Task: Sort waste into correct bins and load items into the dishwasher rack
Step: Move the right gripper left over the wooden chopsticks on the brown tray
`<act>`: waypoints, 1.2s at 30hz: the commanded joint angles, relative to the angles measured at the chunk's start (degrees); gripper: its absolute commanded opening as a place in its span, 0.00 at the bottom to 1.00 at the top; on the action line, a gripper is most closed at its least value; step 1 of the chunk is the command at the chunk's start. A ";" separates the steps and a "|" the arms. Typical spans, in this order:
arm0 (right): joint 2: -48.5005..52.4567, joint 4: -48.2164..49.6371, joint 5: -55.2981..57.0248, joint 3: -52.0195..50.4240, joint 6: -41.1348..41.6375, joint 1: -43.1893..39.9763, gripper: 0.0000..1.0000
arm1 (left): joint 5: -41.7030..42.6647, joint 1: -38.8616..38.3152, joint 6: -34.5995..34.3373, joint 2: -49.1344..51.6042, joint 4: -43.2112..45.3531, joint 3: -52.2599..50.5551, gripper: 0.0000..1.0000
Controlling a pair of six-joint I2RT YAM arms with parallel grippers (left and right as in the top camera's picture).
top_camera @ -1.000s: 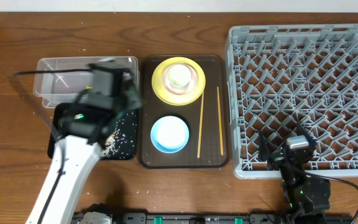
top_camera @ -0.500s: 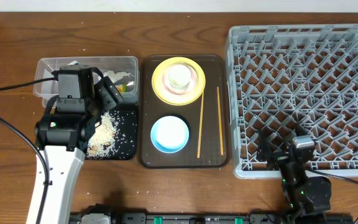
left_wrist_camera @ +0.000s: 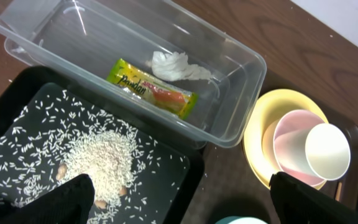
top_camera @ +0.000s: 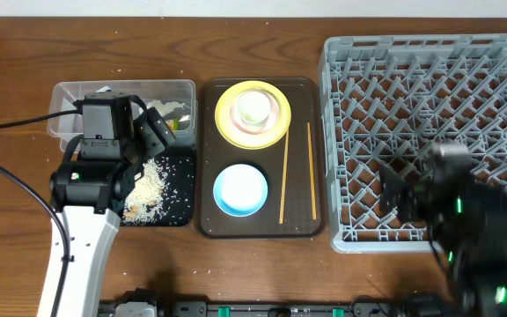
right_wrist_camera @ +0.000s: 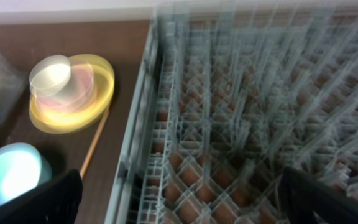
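Observation:
A crumpled white tissue (left_wrist_camera: 176, 65) and a yellow-green snack wrapper (left_wrist_camera: 153, 96) lie in the clear tub (top_camera: 77, 97). Rice grains (left_wrist_camera: 104, 155) are piled in the black tray (top_camera: 176, 189). My left gripper (top_camera: 152, 132) is open and empty, above the black tray's back edge. The white cup (top_camera: 253, 107) sits in the pinkish bowl (left_wrist_camera: 288, 143) on the yellow plate (top_camera: 227, 123). The blue bowl (top_camera: 240, 189) and two chopsticks (top_camera: 283, 176) lie on the brown tray. My right gripper (top_camera: 403, 198) is open and empty, blurred, over the front left of the grey rack (top_camera: 429, 88).
The brown serving tray (top_camera: 208, 224) sits between the bins and the rack. The left arm's cable (top_camera: 16, 123) runs over the table at the left. The rack holds nothing; its upright pegs fill the floor.
The left arm shifted slightly left over the bins a second ago and has since held still. The right arm has moved up a little, still over the rack.

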 commanded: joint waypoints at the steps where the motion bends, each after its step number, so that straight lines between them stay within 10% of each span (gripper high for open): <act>1: 12.94 -6.10 -8.74 11.78 1.27 1.11 0.99 | -0.33 0.24 0.35 -0.22 0.00 0.72 0.94; 14: 44.39 -2.14 -40.92 23.54 16.31 10.64 0.99 | -0.33 0.24 0.35 -0.22 0.00 0.72 0.94; 18: 49.99 0.63 -40.44 23.54 19.06 13.33 0.49 | -0.31 0.24 0.35 -0.22 0.00 0.72 0.95; 36: 55.15 1.88 14.82 23.52 34.93 32.61 0.26 | -0.31 0.24 0.35 -0.22 0.00 0.72 0.95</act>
